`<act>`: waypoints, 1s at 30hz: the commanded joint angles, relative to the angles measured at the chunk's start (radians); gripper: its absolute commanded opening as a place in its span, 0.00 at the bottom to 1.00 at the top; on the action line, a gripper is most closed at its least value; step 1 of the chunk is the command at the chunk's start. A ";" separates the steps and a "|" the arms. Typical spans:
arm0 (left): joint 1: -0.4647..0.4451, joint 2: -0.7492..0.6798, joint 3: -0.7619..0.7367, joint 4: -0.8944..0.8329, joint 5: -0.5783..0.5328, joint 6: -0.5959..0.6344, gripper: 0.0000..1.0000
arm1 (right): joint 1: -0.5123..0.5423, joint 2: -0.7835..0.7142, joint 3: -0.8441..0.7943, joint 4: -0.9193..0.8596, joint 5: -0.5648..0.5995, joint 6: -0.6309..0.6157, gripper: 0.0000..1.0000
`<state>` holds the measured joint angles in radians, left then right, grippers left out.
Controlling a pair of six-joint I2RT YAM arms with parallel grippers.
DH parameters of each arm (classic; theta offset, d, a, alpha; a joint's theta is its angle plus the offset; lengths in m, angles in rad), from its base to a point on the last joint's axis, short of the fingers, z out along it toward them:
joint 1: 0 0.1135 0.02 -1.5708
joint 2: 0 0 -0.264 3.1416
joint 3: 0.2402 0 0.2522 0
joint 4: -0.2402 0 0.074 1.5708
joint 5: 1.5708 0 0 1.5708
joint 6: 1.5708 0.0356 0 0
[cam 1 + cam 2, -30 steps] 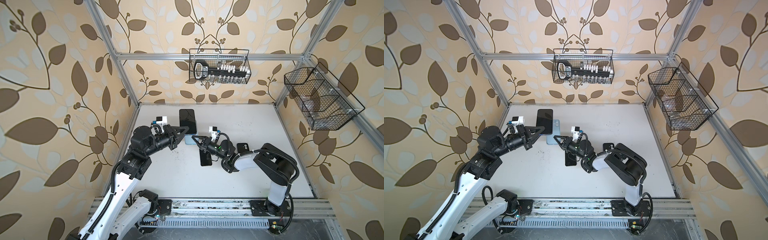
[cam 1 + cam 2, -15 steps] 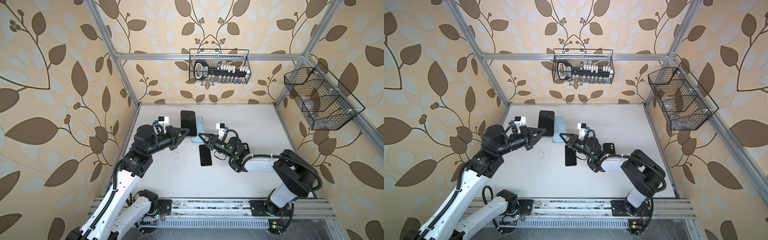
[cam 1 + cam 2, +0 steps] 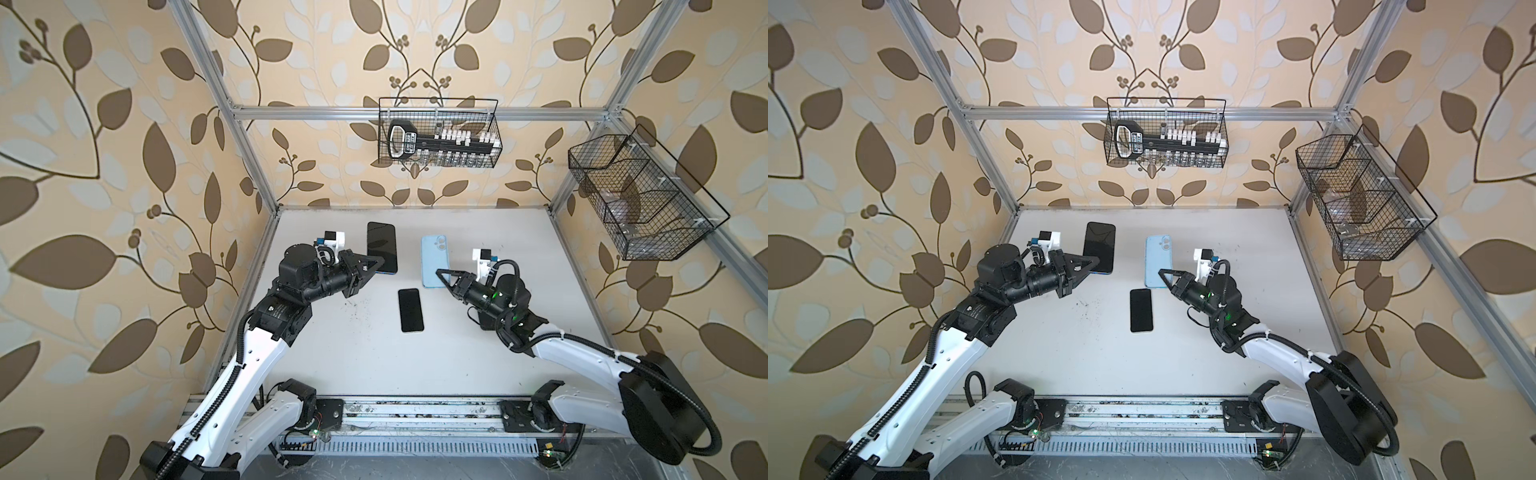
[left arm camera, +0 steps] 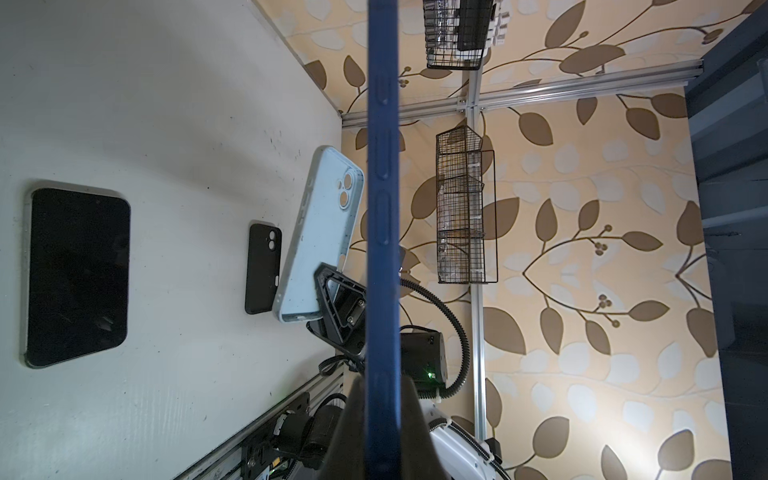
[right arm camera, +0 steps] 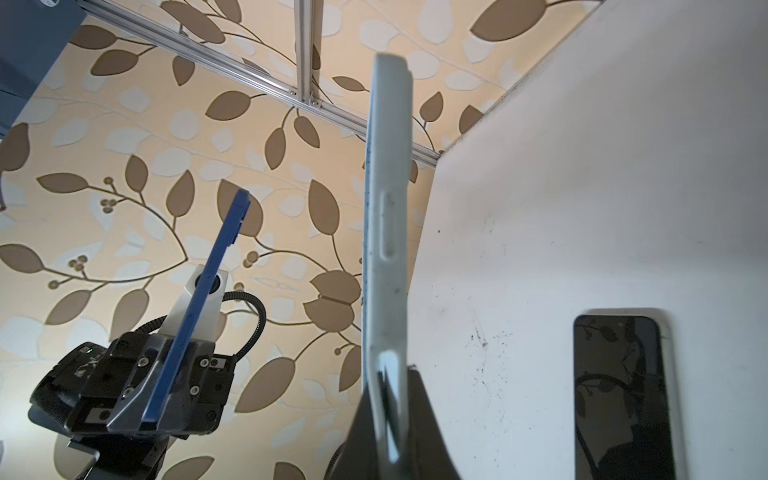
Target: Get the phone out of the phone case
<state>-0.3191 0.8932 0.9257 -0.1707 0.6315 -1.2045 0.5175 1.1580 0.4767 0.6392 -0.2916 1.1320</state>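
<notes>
Phone (image 3: 381, 246) and light-blue phone case (image 3: 435, 259) now held well apart.
We see the left gripper (image 3: 377, 264) clamped on its lower end and the right gripper (image 3: 440, 274) clamped on the empty phone case, both lifted off the table (image 3: 498, 353); a second ago they sat together.

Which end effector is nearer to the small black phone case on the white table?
Right. The right end effector, gripping the light blue case, is close by the small black phone case; the left end effector, gripping the dark blue phone, is across the table.
</notes>
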 commanded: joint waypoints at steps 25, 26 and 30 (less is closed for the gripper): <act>0.108 -0.010 -0.117 0.206 0.103 0.005 0.00 | -0.108 -0.049 -0.270 -0.233 -0.077 -0.094 0.01; 0.110 -0.010 -0.117 0.207 0.106 0.005 0.00 | -0.108 -0.044 -0.274 -0.223 -0.077 -0.093 0.01; 0.121 -0.008 -0.121 0.206 0.114 0.006 0.00 | -0.108 -0.025 -0.277 -0.207 -0.068 -0.089 0.01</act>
<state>-0.2127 0.8993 0.7959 -0.0704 0.7074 -1.2087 0.4137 1.1233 0.2115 0.3882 -0.3595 1.0462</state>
